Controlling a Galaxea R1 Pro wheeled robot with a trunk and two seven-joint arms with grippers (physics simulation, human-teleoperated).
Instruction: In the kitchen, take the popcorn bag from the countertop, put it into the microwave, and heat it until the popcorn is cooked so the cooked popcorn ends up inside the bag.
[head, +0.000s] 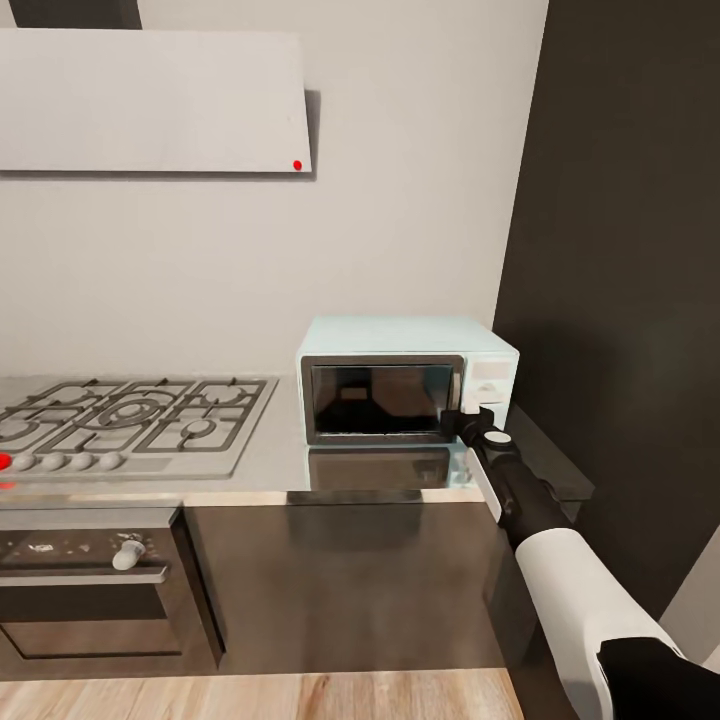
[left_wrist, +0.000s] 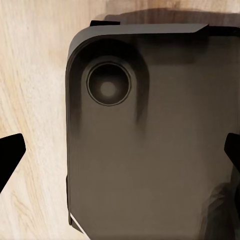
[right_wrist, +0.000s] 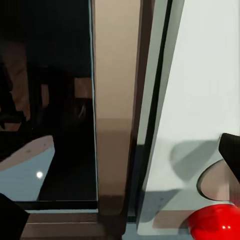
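So, going left to right: the steel hob (head: 130, 415) sits on the countertop (head: 275, 455), then the microwave (head: 405, 385) with its door shut, and the right gripper (head: 462, 420) is up against the door's right edge; its fingers look spread in the wrist view, pinching nothing. I can't spot the popcorn bag anywhere, so I'd guess the task has barely begun; the left gripper (left_wrist: 120, 160) hangs spread over the robot's dark base (left_wrist: 150, 140).

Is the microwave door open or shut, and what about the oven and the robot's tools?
microwave: door shut, dark glass, standing on the countertop.
oven: door shut.
right tool: at the door's right edge beside the control panel; fingers spread apart, holding nothing.
left tool: fingers spread wide apart, holding nothing.
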